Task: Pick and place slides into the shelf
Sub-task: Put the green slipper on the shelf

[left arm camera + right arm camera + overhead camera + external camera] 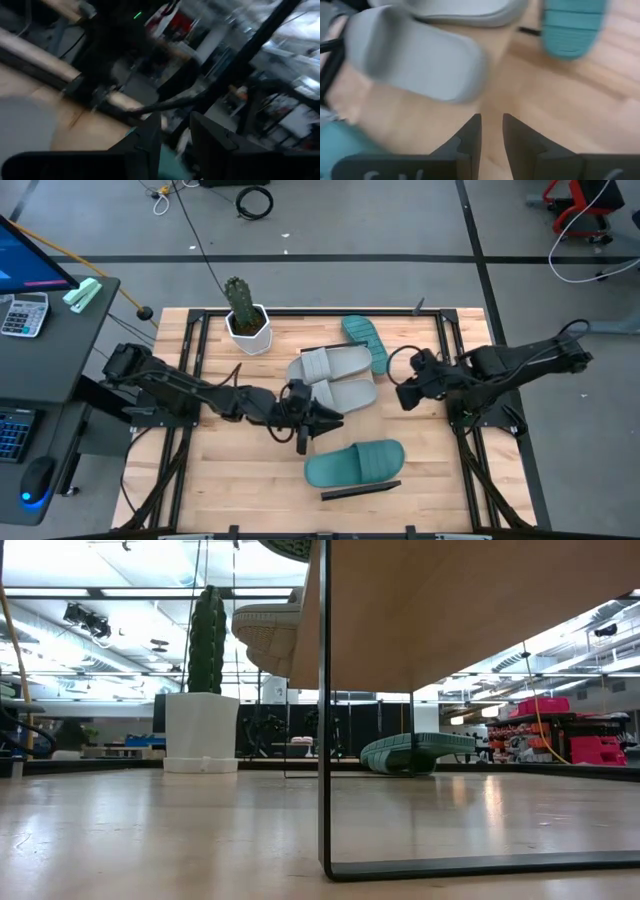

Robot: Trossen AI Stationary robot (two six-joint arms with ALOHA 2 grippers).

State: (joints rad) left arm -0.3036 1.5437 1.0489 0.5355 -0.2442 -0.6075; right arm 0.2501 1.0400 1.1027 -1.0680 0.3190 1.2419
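Left claw [318,423], fingers narrowly parted on nothing, sits mid-frame; teal slide [355,463] lies just below-right, lengthwise across — left arm's nearer.

You've got two light grey slides [335,378] at table centre, their straps ribbed. Teal-green slide [355,463] at 6 o'clock, its strap faintly ribbed; second teal-green slide [366,340] at 1 o'clock, ridged sole showing in the right wrist view. Tabletop [250,470] is pale butcher-block wood, striped by its planks. Shelf [480,610] shows light wood in the low view, frame thin and black. Cactus [238,299] at 11 o'clock is dark green in a white faceted pot [248,330]. Both arms are dark, near black; left gripper [318,423] and right gripper [408,385] are black too. Floor is grey with black lines.
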